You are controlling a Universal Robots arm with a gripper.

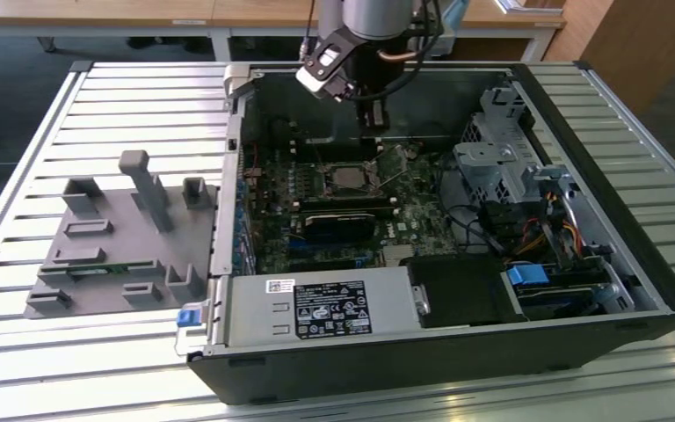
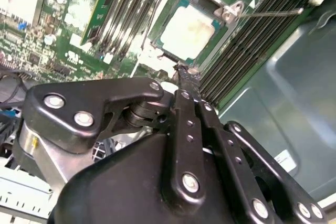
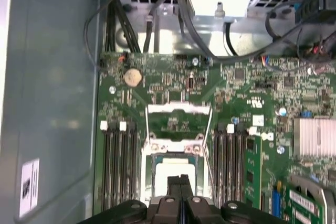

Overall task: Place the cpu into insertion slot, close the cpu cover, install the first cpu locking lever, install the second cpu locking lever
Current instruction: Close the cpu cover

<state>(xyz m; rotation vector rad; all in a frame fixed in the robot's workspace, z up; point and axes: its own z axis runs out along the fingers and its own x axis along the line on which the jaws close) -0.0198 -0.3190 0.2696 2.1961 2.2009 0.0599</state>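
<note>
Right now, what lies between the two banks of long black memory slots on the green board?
In the first wrist view: the square black-framed insertion slot, with the pale silvery square cpu seated inside.

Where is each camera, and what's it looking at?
Exterior view: off the arm, looking down into the open computer case; arm and gripper show.
First wrist view: on the arm, facing the cpu and open cpu cover; gripper shows.
Second wrist view: on the arm, facing the cpu; gripper shows.
Both wrist views share the cpu.
</note>
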